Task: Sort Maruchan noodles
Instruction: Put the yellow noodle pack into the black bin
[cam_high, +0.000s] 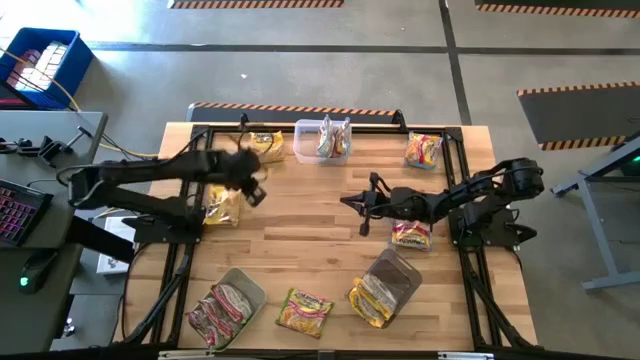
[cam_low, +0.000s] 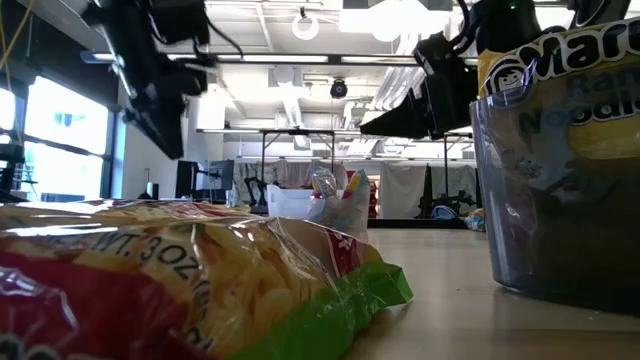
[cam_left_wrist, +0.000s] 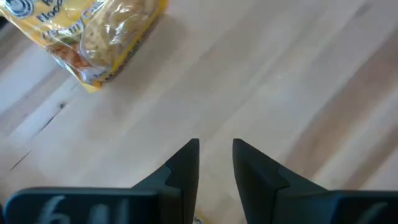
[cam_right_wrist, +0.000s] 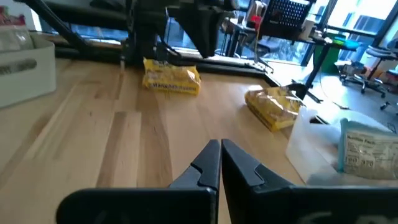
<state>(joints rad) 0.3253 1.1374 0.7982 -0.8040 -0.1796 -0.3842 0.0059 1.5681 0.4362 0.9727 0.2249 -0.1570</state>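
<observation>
High view shows the pale wooden plank tabletop (cam_high: 300, 230) strewn with crinkly plastic noodle packets (cam_high: 305, 312), one yellow packet (cam_high: 222, 206) lying free beside the left pincer (cam_high: 255, 192), its fingers slightly parted and empty, seemingly just released, while the right pincer (cam_high: 360, 205) waits pressed together mid-table.

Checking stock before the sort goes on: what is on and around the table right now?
Yellow packets: two, yellow, left half of table.
Pink-and-yellow packets: two, pink-yellow, right half of table.
Greenish packet: one, green-yellow, between two tubs.
Tubs: three, see-through, on table, each holding packets.
Crate: one, blue, beyond table's left corner.
Left claw: one, dark, open, empty, above bare table.
Right claw: one, dark, shut, empty, mid-table.
</observation>
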